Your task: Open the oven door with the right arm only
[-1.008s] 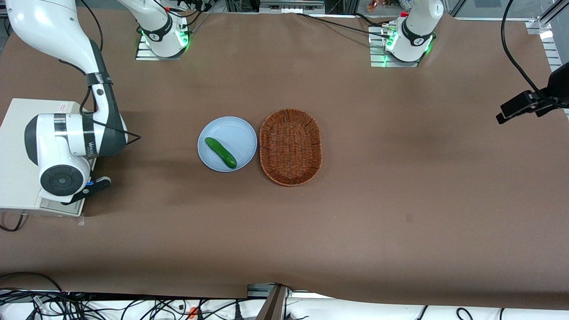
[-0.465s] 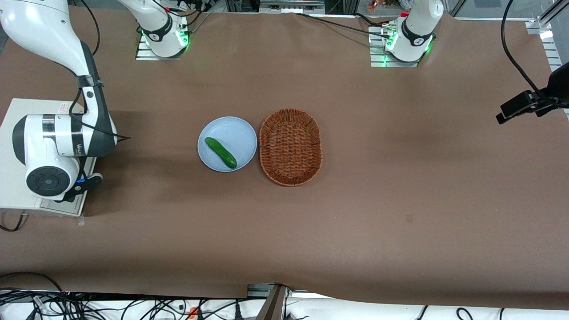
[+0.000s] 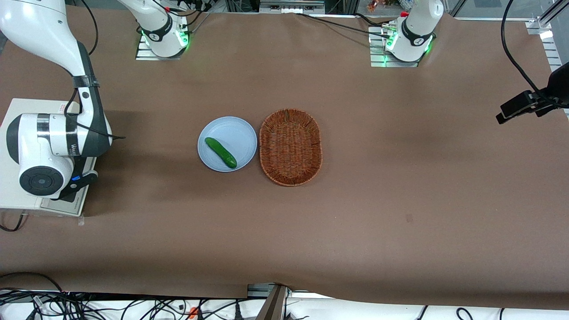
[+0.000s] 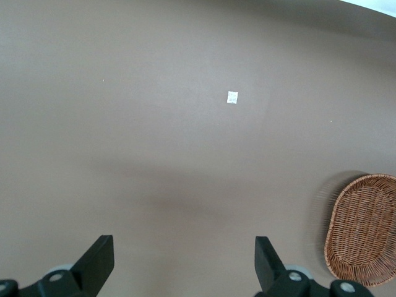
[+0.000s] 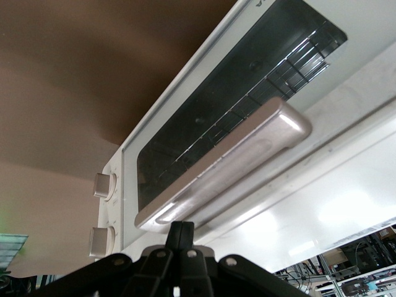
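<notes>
The cream-white oven [image 3: 11, 195] stands at the working arm's end of the table, with the right arm [image 3: 49, 138] bent over its top. The oven door [image 5: 204, 136] has a dark glass window showing the rack inside, and a silver bar handle [image 5: 235, 161]. My gripper [image 5: 181, 227] is shut, its fingers pressed together with nothing between them. Their tips sit right at the edge of the handle, near its knob-side end. In the front view the dark gripper [image 3: 75, 183] with its blue mark hangs over the oven's front edge, where a strip of the door [image 3: 62, 205] shows.
Two knobs [image 5: 104, 185] sit on the strip beside the door. Mid-table a pale blue plate [image 3: 238, 129] holds a green cucumber [image 3: 220, 152], and a brown wicker basket [image 3: 290, 146] lies beside it. Cables run along the table's near edge.
The right arm has swung sideways toward its own end of the table, carrying the gripper farther over the oven's front edge. Plate, cucumber and basket have not moved.
</notes>
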Robot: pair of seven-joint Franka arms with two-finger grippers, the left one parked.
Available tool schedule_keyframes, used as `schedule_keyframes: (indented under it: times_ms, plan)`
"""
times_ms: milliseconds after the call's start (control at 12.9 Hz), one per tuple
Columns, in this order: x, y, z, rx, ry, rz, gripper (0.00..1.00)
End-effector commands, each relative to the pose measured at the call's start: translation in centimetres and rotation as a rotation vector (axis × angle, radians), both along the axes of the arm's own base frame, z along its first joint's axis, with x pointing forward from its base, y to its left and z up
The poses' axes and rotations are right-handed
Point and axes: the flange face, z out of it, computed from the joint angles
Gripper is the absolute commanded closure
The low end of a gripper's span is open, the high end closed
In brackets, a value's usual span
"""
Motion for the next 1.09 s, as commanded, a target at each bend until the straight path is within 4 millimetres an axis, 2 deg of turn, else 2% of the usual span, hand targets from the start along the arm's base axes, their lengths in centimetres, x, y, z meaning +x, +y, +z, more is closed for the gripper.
schedule_keyframes:
  times_ms: [0,465,620,1008]
  plan:
    - [-0.7,-0.2,0.3,0.005,-0.001,0.031,1.0]
    - [-0.4,-0.4,-0.8,0.011,-0.014,0.04,1.0]
    - [-0.4,0.1,-1.0,0.02,-0.024,0.027,1.0]
    - [0.1,1.7,-3.9,0.078,-0.047,-0.012,1.0]
